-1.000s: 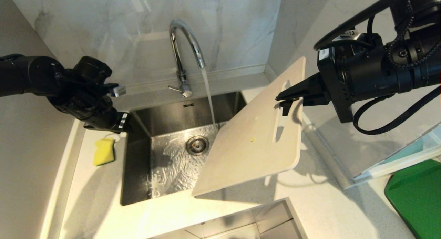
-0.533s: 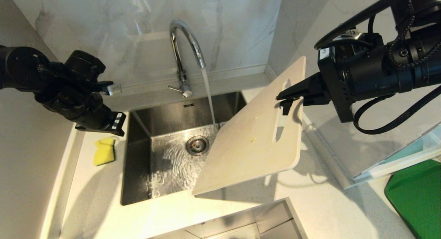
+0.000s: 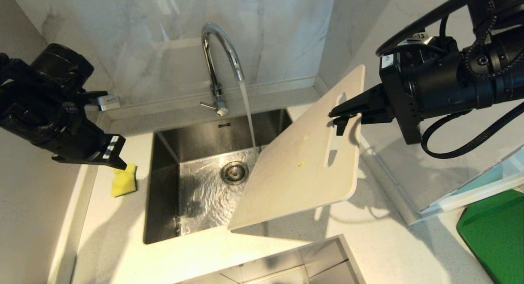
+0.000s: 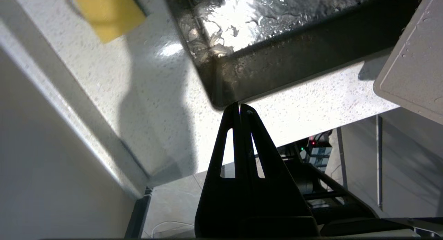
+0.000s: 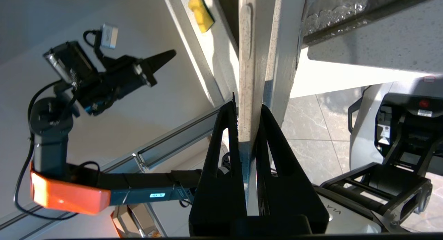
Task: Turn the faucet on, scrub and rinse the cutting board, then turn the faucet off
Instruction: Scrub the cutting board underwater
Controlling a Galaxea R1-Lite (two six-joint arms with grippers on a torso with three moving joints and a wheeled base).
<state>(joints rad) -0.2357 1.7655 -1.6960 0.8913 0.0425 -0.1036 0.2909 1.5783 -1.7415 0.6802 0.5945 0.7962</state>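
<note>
The chrome faucet (image 3: 221, 50) is running, and its stream (image 3: 247, 112) falls into the sink just past the far corner of the cutting board (image 3: 303, 169). The cream board hangs tilted over the sink's right side, with a small yellow speck on its face. My right gripper (image 3: 339, 116) is shut on the board's upper edge beside the slot handle; in the right wrist view the board's edge (image 5: 246, 60) runs between the gripper's (image 5: 247, 110) two fingers. My left gripper (image 3: 118, 163) is shut on nothing, above the counter left of the sink, near the yellow sponge (image 3: 124, 180).
The steel sink (image 3: 163, 185) is wet, its drain left of the board. A green board (image 3: 495, 231) lies at the far right beside a glass panel (image 3: 470, 194). A steel compartment (image 3: 286, 263) sits below the counter front. The wall stands close on the left.
My left arm has pulled back to the left, away from the faucet side, and now hangs over the sponge's corner. The right arm, the board and the water stream have not changed.
</note>
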